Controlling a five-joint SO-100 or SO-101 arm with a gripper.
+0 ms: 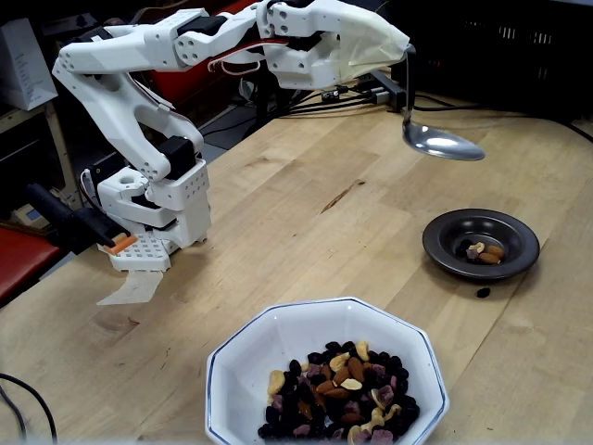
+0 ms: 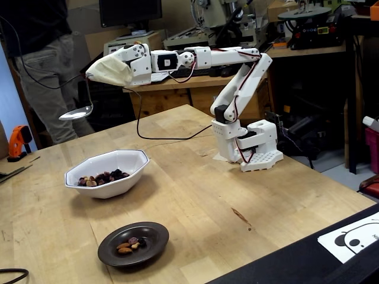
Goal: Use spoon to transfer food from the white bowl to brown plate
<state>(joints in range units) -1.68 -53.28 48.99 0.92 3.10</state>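
My gripper (image 1: 389,46), under a whitish wedge-shaped cover, is shut on the handle end of the silver spoon (image 1: 443,142). The spoon hangs high in the air with its shiny bowl empty, above and behind the brown plate (image 1: 437,243). The plate holds a few pieces of food (image 1: 486,250). The white bowl (image 1: 278,336) stands at the front with a heap of food (image 1: 338,389) in it. In the other fixed view the gripper (image 2: 99,71) holds the spoon (image 2: 76,112) above and left of the white bowl (image 2: 121,158); the brown plate (image 2: 155,234) is nearer the camera.
One dark fruit (image 1: 483,292) lies on the table beside the plate. The arm's base (image 2: 256,151) stands at the table's far side. A person (image 2: 41,71) stands behind the table, an orange tool (image 2: 21,139) lies at its left edge, and a black mat (image 2: 349,239) covers one corner.
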